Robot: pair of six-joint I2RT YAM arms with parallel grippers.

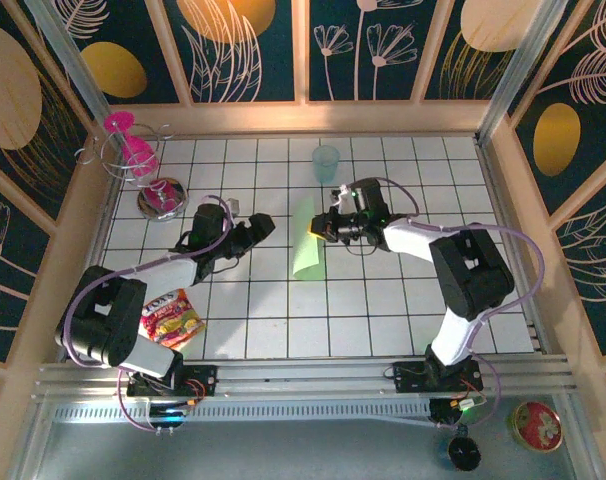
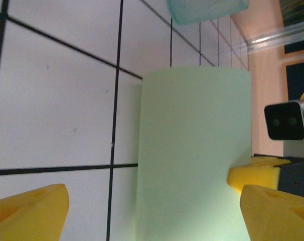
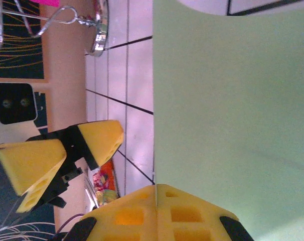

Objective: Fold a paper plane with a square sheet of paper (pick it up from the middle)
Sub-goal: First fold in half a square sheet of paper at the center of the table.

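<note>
In the left wrist view the sheet of paper [image 2: 192, 150] is running off the bottom edge. The top edge is cutting the blurred pale teal cup [image 2: 206, 9], leaving a strip of it showing. The left gripper [image 2: 157, 213] is losing most of its yellow fingers [image 2: 31, 211] below the frame.

In the right wrist view the sheet of paper is spilling past the top, right and bottom edges. The right gripper [image 3: 156, 206], jaws pinching the sheet's edge, is being cropped at the bottom. The snack packet [image 3: 104, 183] is sitting mostly hidden behind the left gripper.

From above, the left arm [image 1: 133, 290] is covering part of the snack packet.
</note>
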